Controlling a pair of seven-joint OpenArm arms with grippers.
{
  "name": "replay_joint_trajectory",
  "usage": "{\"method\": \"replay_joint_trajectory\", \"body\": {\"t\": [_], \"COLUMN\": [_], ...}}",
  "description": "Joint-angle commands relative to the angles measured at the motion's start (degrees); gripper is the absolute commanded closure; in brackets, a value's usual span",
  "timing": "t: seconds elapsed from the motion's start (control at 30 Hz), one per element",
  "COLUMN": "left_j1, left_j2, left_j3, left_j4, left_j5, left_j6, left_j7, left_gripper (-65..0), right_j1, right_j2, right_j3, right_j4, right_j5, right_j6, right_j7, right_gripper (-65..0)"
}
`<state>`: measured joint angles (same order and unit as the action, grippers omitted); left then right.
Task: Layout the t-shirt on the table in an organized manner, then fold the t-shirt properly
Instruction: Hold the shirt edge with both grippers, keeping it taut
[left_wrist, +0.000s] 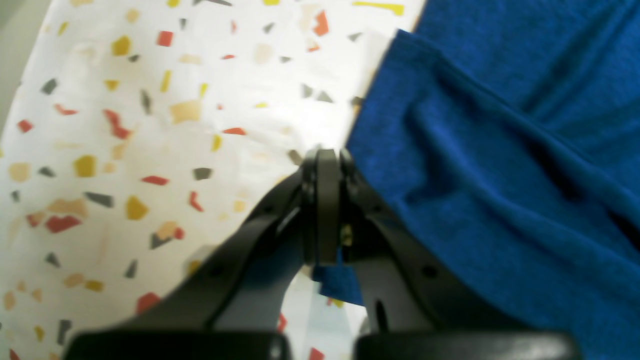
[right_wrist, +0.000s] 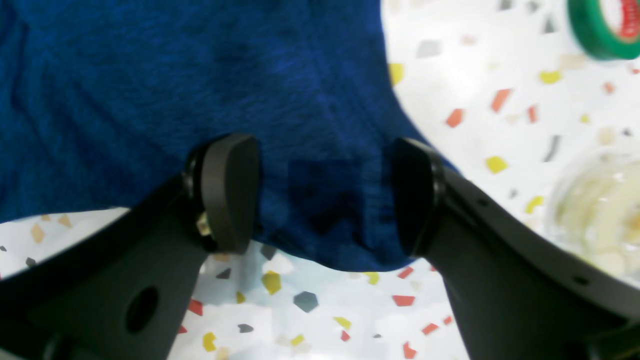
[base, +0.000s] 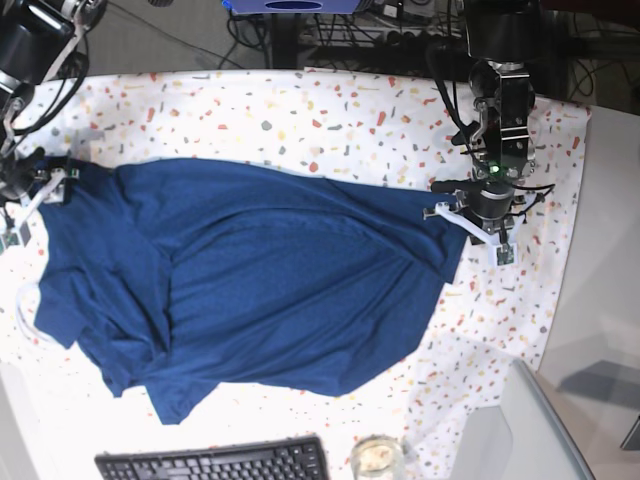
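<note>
T-shirt (base: 270, 290) lies spread and rumpled across the middle of the table (base: 350, 110). Left gripper (left_wrist: 327, 160) at the shirt's edge, jaws pressed together, pinching a bit of blue fabric. Right gripper (right_wrist: 322, 192) at the opposite end, jaws spread over the cloth, gripping nothing.

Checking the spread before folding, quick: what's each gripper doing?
Left gripper: shut on the t-shirt edge.
Right gripper: open, jaws either side of the shirt's edge, not gripping.

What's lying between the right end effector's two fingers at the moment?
In the right wrist view, the edge of the t-shirt lies between the open right end effector's fingers, over the table.
</note>
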<state>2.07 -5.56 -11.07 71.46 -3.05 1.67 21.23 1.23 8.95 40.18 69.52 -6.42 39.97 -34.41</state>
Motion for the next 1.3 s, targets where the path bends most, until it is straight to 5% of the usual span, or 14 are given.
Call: {"method": "replay_joint_trajectory", "body": {"t": [0.0,0.23,0.43,0.93,1.27], "left_j1": [-1.05,-3.69,-4.40,-3.96,-4.40], "left_j2": [-0.02,0.51,0.24,-0.72,-0.72], "left_j3": [-0.14,-0.05,-0.05,-0.67,-0.67], "left_j4": [0.85,-4.60,-7.94,-7.51,-7.42], "left_j5": [0.19,0.46,0.81,0.28,0.28], "left_j6": [0.48,0.48,0.48,0.48,0.48], "left_j7": [-1.41,-1.59,-1.59,-1.59,-1.59], "left_gripper": [0.0,0.0,0.0,0.0,0.0], "right_j1": [0.83,0.83,0.92,2.15,3.47], "right_j2": [1.03,1.29,1.38,4.46,5.16], "right_j3": [0.30,-0.14,0.21,-0.49,-8.40], "right_j4": [0.42,-1.52,-1.34,-0.81,-0.90], "right_j5": [0.31,0.31,0.31,0.13,0.04], "right_j6": [0.03,0.03,0.03,0.03,0.03], "right_j7": [1.14,1.23,1.23,0.79,0.70], "right_gripper": [-38.3,-34.8,0.0,-0.2,-0.2]}}
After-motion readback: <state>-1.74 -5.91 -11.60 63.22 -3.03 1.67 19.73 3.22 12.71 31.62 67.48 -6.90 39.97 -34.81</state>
